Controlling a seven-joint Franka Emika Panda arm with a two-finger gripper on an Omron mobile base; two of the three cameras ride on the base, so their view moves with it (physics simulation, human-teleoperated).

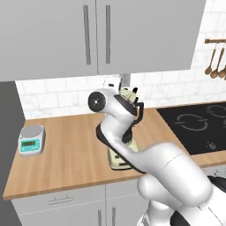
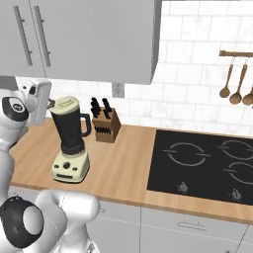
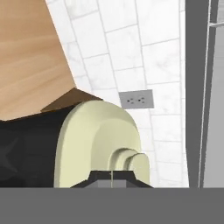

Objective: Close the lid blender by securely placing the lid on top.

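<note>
Passing a scale (image 1: 32, 139) at the far left of the counter (image 2: 123, 170), well apart from the job. Coming next to the blender (image 2: 71, 143), standing upright near the counter's front edge. Resting the lid (image 2: 64, 105) on top of the dark jar, where the task wants it, likely to cover the mouth. Holding the claw (image 3: 111, 178) shut tight, tips together right at the lid's knob (image 3: 131, 162), maybe for pressing down. Not telling whether the tips are pinching the knob or just touching it. Noticing the cupboard (image 2: 99, 39) hanging close above, so leaving little room for lifting straight up. Moving right, finding a knife block (image 2: 105, 126) just beside the blender by the wall, so watching that side. Finding little bare counter in front, then the stove (image 2: 202, 163) and spoons (image 2: 237, 84) well apart on the right.
</note>
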